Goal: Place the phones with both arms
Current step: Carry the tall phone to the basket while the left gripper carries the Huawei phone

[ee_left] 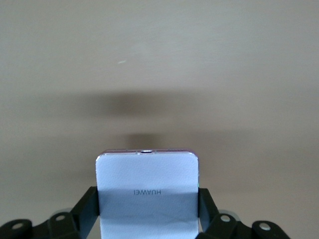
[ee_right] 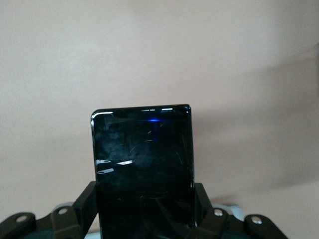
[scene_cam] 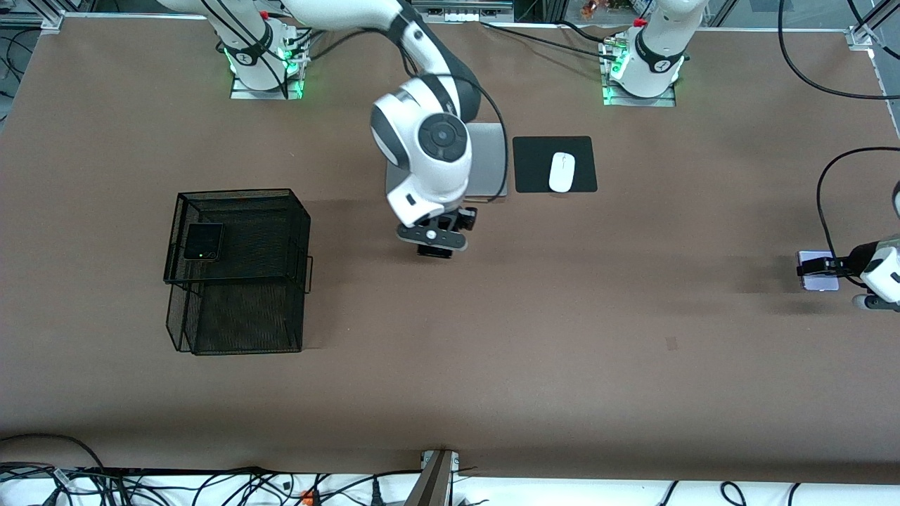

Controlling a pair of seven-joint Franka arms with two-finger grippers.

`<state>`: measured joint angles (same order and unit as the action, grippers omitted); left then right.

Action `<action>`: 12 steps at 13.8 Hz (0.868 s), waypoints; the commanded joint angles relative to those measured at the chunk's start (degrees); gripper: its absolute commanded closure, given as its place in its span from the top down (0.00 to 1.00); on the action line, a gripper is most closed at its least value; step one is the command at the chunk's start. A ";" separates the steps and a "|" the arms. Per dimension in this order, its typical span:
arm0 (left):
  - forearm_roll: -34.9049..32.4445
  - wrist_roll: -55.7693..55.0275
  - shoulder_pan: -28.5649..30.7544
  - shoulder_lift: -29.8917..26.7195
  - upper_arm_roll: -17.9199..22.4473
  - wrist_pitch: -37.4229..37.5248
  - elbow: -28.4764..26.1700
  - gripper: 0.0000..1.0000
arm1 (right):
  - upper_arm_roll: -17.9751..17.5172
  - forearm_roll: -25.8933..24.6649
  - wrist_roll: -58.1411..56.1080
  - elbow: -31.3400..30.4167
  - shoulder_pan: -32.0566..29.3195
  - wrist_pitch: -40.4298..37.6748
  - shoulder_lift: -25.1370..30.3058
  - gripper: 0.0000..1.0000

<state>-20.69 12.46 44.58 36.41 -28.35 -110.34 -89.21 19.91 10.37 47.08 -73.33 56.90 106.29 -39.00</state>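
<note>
1 of 3 phones is placed — the folded black phone point(scene_cam: 204, 242) lies on the mesh basket point(scene_cam: 281, 211) — while the right gripper point(scene_cam: 434, 247), mid-table, clamps the slim black phone point(ee_right: 143, 164) and the left gripper point(scene_cam: 830, 267), at its table end, clamps the lilac-white phone point(ee_left: 147, 191), both unplaced.

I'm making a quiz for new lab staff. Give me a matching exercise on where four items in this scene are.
Things:
1. small black folded phone
2. pale lilac-white phone
3. long black phone
4. white mouse

Places:
A. on the black pad
B. in the right gripper
C. on the mesh basket
D. in the left gripper

Pairs: 1-C, 2-D, 3-B, 4-A
</note>
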 commanded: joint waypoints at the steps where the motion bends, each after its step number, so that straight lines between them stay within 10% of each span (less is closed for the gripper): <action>1: 2.21 -4.35 -9.39 -1.26 -0.48 11.78 6.14 0.36 | 5.20 0.35 -8.81 -5.49 -0.48 -7.75 8.29 0.00; 7: 21.45 -7.88 -27.57 3.47 -1.71 13.41 6.94 0.37 | 21.54 -2.10 -35.70 -36.76 -0.39 2.05 29.66 0.00; 12: 27.81 -24.80 -45.77 7.26 -1.45 -4.31 6.86 0.36 | 25.26 -1.58 -45.84 -47.95 -0.74 19.27 26.52 0.00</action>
<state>5.79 -5.38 4.75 43.69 -30.60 -110.42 -84.04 45.48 9.24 2.31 -117.66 54.99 119.99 -11.94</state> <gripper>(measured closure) 0.163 0.207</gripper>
